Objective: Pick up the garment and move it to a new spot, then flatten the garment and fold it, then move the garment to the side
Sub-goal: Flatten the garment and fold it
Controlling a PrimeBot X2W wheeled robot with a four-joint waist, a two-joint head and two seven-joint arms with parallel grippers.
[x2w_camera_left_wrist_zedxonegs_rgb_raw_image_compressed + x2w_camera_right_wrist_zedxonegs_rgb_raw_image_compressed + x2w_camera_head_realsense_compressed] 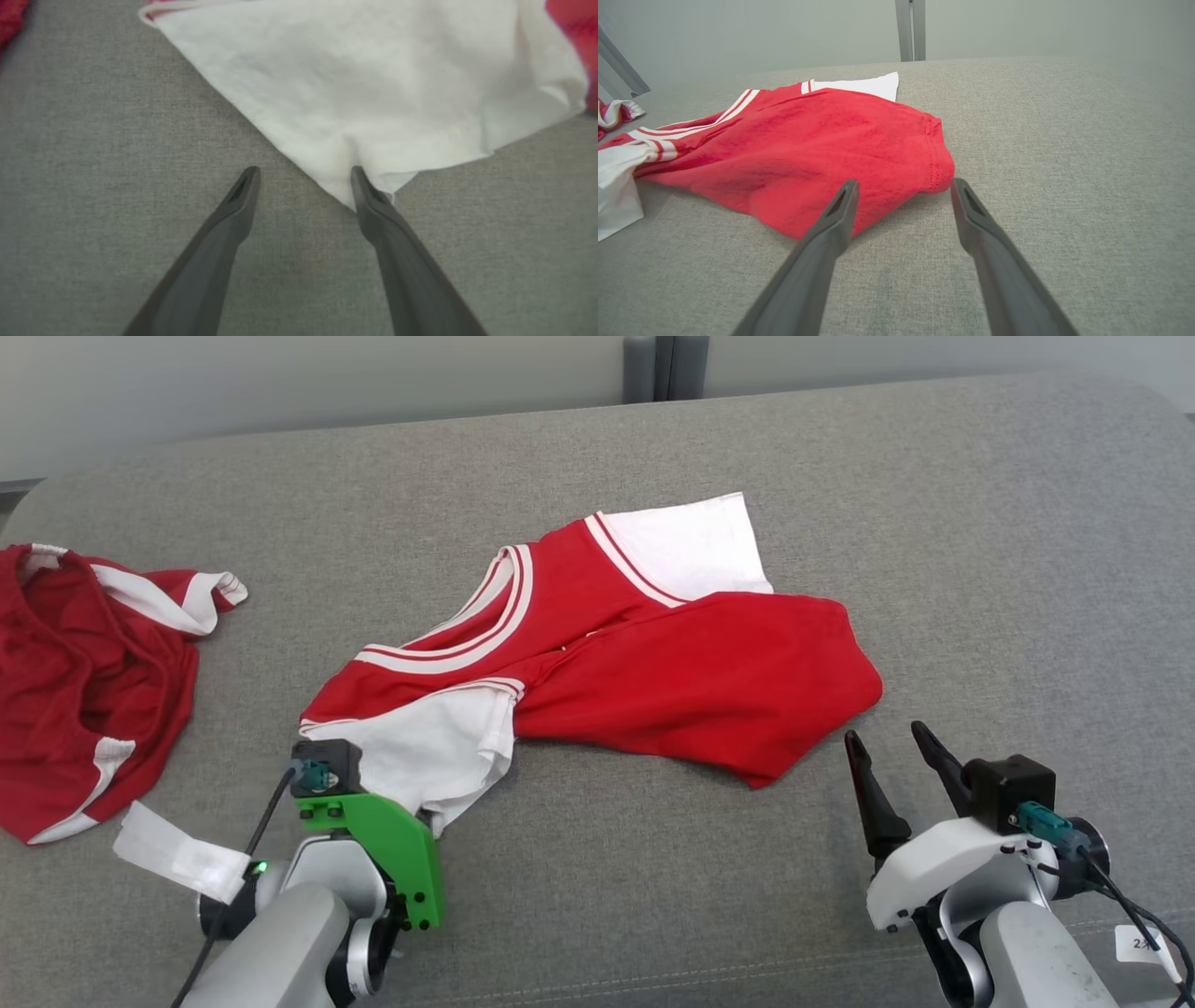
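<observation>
The garment [653,663] is a red shirt with white sleeves and striped trim, lying crumpled in the middle of the grey cushion [980,569]. My left gripper [303,175] hovers open over the corner of the near white sleeve [373,84]; its right finger [369,196] touches the sleeve's tip and the left finger is over bare fabric. In the head view its green wrist mount [383,840] hides the fingers. My right gripper [885,735] stands open just right of the red hem [822,140], nothing between its fingers [971,219].
A second red and white garment [75,681] lies bunched at the left edge of the cushion. A white label [177,854] hangs by my left forearm. A pale wall with a grey post [663,364] runs behind.
</observation>
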